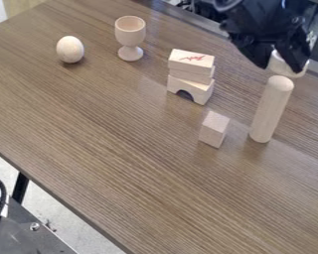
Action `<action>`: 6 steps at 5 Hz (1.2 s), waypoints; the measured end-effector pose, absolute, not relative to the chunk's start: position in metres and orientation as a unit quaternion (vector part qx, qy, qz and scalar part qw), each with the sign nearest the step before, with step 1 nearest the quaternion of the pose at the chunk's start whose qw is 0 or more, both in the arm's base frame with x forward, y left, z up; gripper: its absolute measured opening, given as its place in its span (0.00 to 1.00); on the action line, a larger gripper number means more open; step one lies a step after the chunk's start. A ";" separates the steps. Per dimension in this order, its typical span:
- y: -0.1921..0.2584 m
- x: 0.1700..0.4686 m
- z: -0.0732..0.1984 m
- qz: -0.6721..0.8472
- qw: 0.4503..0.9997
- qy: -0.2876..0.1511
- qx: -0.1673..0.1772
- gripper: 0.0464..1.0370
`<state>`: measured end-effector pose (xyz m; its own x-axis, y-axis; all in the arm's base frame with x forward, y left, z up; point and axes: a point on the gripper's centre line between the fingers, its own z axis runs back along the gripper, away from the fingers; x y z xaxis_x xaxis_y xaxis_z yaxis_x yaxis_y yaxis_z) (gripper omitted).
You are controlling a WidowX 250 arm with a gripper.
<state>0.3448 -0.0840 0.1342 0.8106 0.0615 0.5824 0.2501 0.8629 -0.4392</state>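
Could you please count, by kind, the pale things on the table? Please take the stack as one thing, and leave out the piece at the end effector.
Egg: 1
Stemmed cup: 1
Block stack: 1
Small loose block: 1
Round-topped rod: 1
Total: 5

A wooden goblet [130, 31] stands between an egg [70, 49] and stacked blocks [190, 74].

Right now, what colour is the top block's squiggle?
The squiggle is red, clearest in the camera view.

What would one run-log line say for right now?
gripper: at pale piece, hold unclear | nearby: upright cylinder | also: small block, stacked blocks, goblet, egg
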 end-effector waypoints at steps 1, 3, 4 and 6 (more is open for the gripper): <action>-0.082 0.343 0.134 -0.048 0.913 -0.316 -0.255 0.68; -0.079 0.338 0.126 -0.040 0.911 -0.328 -0.248 0.68; -0.079 0.337 0.127 -0.039 0.908 -0.337 -0.247 0.68; -0.080 0.337 0.126 -0.030 0.904 -0.346 -0.249 0.68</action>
